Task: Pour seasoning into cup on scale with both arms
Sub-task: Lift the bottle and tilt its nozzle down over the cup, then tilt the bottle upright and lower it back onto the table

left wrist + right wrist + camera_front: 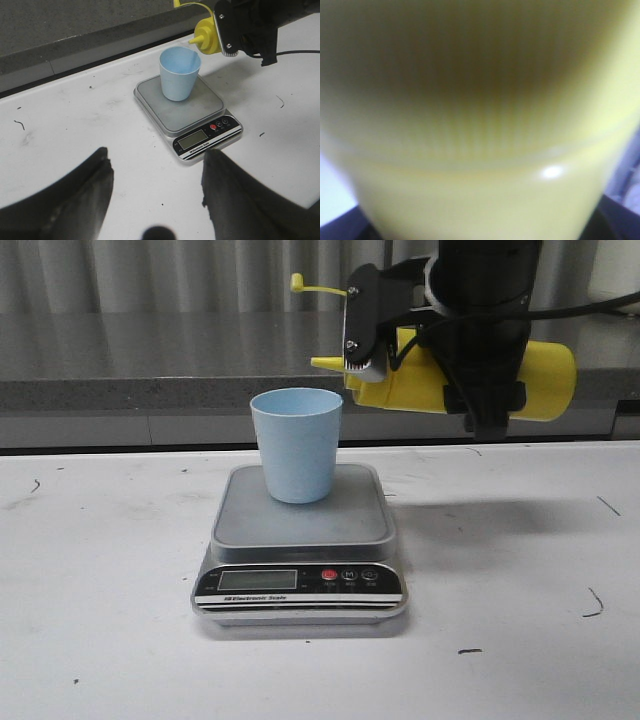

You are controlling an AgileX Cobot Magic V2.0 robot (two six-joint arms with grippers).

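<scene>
The pale blue cup [296, 443] stands upright on the scale's [300, 530] grey platform in mid-table. It also shows in the left wrist view [179, 73] on the scale [187, 112]. My right gripper [440, 360] is shut on the yellow seasoning bottle [545, 380] and holds it lying sideways in the air, its nozzle [328, 363] pointing left just above the cup's right rim. The bottle fills the right wrist view [480, 120], blurred. Its nozzle end shows in the left wrist view [206, 37]. My left gripper [155, 170] is open and empty above the table, in front of the scale.
A grey counter ledge [150, 360] runs along the back of the white table [100, 570]. The bottle's tethered cap [298, 282] hangs out to the left above the cup. A black cable [300, 51] trails from the right arm.
</scene>
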